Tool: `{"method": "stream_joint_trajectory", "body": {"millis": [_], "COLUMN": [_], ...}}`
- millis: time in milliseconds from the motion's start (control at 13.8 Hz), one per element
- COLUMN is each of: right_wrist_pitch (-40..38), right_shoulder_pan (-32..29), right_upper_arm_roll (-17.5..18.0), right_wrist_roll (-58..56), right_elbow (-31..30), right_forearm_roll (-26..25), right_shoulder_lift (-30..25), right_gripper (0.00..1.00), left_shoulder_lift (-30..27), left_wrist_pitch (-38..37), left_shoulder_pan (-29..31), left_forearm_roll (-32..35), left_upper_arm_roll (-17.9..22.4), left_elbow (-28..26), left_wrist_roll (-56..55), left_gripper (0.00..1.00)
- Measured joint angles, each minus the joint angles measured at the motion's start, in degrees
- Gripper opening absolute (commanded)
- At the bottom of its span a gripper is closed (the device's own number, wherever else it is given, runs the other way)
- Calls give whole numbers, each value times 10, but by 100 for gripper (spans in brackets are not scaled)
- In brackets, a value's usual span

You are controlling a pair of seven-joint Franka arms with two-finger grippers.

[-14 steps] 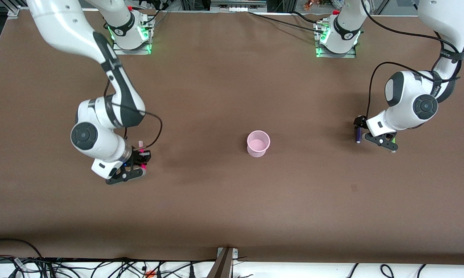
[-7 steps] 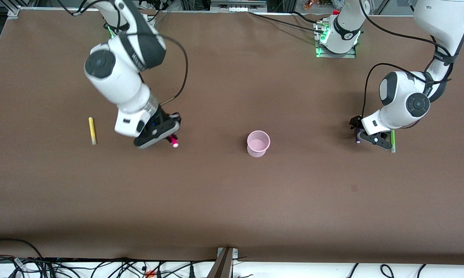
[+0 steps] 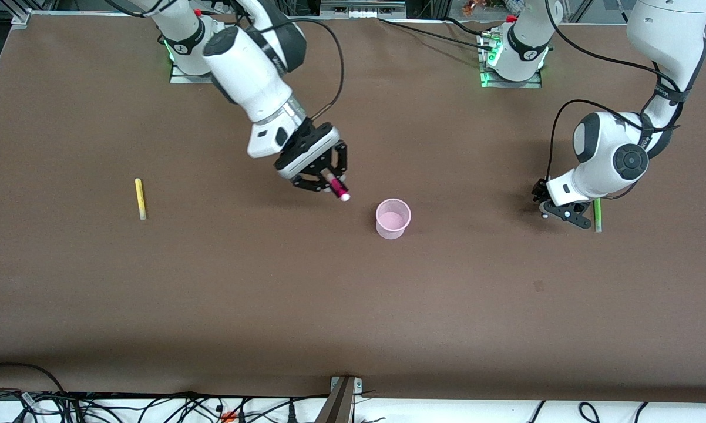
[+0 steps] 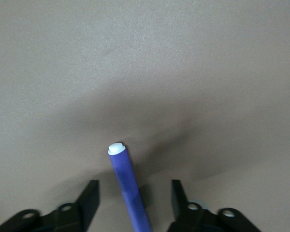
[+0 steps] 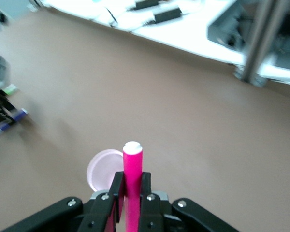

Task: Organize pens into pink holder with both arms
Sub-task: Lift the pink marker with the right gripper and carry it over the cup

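The right gripper [image 3: 328,174] pinched the slim magenta pen [image 5: 132,180] above the matte brown table [image 3: 353,294], beside the translucent round pink holder [image 3: 393,218]. The left gripper [image 4: 131,193] straddled the purple pen [image 4: 128,186], fingers apparently apart. Yellow pen [image 3: 140,198] and green pen [image 3: 597,214] lay flat.

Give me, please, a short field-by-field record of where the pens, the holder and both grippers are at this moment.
right gripper: shut on the magenta pen, in the air beside the pink holder
left gripper: open around the purple pen lying on the table
green pen: on the table beside the left gripper
yellow pen: on the table toward the right arm's end
pink holder: upright, no pens inside
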Motion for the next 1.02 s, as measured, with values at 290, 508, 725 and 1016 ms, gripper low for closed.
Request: {"method": "stream_joint_trajectory", "body": {"millis": [290, 508, 725, 1016], "right_wrist_pitch": [224, 287, 290, 288], "right_shoulder_pan": [75, 104, 127, 142], "right_upper_arm_roll": [0, -10, -41, -71], "right_wrist_roll": [25, 26, 26, 25], "right_elbow": [-9, -5, 15, 106], "right_forearm_roll": [1, 5, 5, 5], "right_shoulder_lift": [79, 118, 135, 204], "right_gripper": [0, 0, 0, 0], "left_shoulder_lift": [4, 11, 11, 11], "left_wrist_pitch": [0, 0, 3, 3], "left_shoulder_pan": [7, 12, 13, 13], "left_forearm_roll": [-51, -66, -66, -66], "left_upper_arm_roll": [0, 0, 0, 0], "left_elbow": [-1, -1, 0, 1], "left_wrist_roll": [-1, -1, -1, -1], "left_gripper": [50, 26, 6, 1]}}
